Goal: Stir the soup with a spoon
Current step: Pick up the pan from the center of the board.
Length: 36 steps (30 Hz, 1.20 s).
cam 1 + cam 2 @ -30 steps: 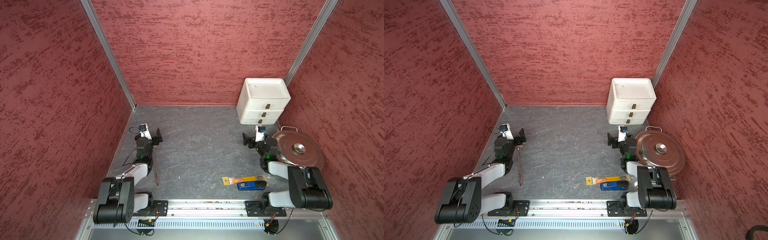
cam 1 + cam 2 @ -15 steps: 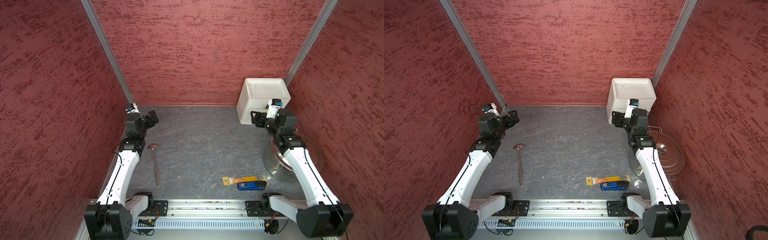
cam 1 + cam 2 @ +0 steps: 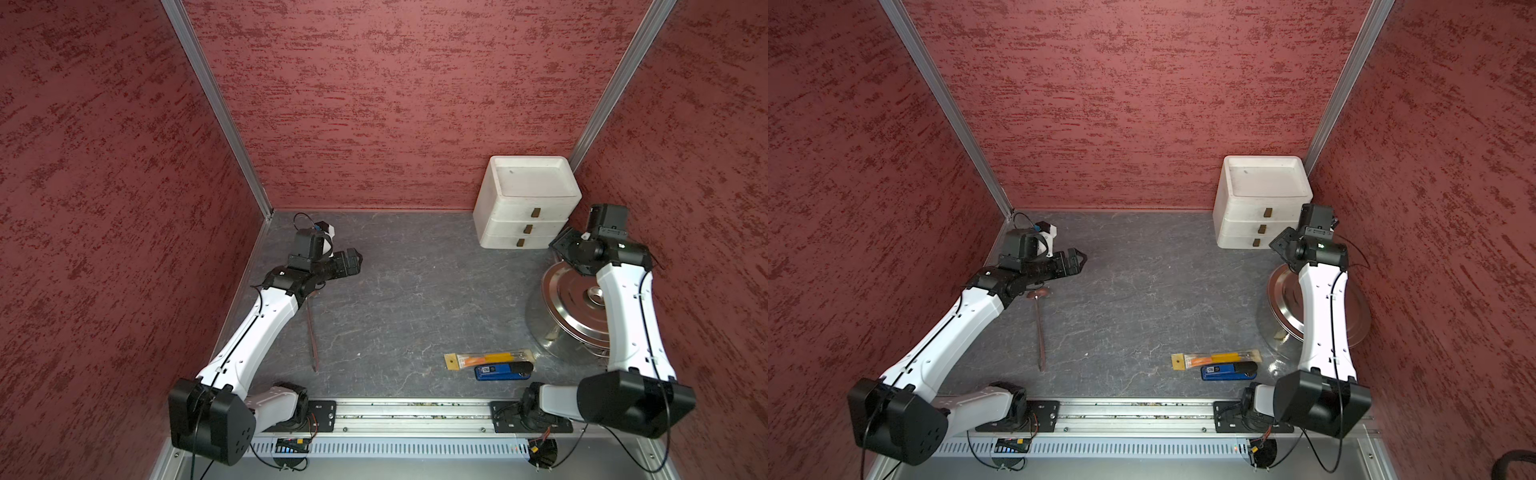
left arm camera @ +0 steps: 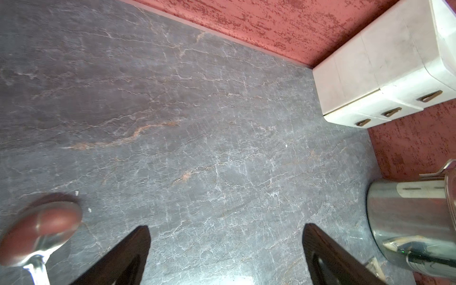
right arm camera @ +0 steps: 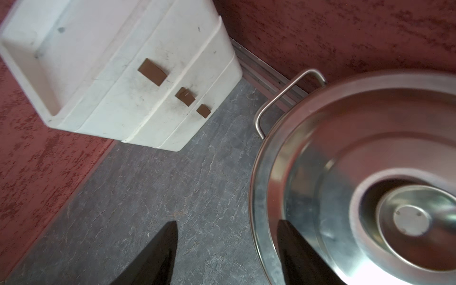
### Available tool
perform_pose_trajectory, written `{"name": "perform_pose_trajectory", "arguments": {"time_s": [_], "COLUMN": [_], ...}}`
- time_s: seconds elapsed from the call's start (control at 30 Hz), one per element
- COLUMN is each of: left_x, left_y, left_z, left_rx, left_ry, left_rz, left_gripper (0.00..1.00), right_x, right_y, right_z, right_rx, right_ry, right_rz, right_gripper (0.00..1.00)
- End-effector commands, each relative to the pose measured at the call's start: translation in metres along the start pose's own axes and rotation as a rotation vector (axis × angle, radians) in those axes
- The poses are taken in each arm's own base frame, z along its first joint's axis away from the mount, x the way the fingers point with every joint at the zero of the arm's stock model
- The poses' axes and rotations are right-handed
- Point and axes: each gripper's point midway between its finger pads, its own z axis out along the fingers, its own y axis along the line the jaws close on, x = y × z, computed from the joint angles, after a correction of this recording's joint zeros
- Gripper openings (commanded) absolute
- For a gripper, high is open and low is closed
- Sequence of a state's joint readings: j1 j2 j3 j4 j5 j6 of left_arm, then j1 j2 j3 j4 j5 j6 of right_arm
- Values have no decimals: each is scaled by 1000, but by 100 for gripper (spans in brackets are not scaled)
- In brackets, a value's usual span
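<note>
A grey stone-patterned tabletop is boxed in by red textured walls. Along the front edge, a metal rail carries both arm bases. Just beyond it, right of centre, the blue-and-black gadget lies flat, with the orange-and-yellow package just behind it.

On the left side the spoon lies on the tabletop. Its thin handle runs away from the rail, and its round bowl is at the far end, below the left arm. The left gripper hovers just past that bowl, jaws spread wide with nothing between them. In the left wrist view the bowl sits off to one side of the fingers.

On the right, a steel pot stands with its lid on. The right gripper hangs over the lid's far rim, jaws apart and gripping nothing. Farthest back, a white three-drawer unit stands in the right corner.
</note>
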State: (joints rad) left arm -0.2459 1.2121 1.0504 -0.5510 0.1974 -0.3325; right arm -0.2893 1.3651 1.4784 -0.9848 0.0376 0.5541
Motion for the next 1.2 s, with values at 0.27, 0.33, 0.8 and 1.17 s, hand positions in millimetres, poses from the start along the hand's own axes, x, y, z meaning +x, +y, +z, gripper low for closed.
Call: {"name": "perform_pose_trajectory", "arguments": {"time_s": [0.27,0.33,0.8,1.17], "left_x": [4,7,6,7], "left_y": [-19,-17,-17,-19], "left_z": [11,14,27,28], "left_rx": [61,54,40,27], "left_ry": [15,18,34,43], "left_rz": [56,53,61,80], "left_gripper": [100,100,100,100], "right_x": [-28,-30,-32,-28], "right_y": [-19,-18,-20,-25], "right_z": [33,41,87,104], "right_rx": [108,116,162,185], "right_ry": [38,57,113,130], "right_rz": [27,13,-12,-36], "right_gripper": [65,64,55,47]}}
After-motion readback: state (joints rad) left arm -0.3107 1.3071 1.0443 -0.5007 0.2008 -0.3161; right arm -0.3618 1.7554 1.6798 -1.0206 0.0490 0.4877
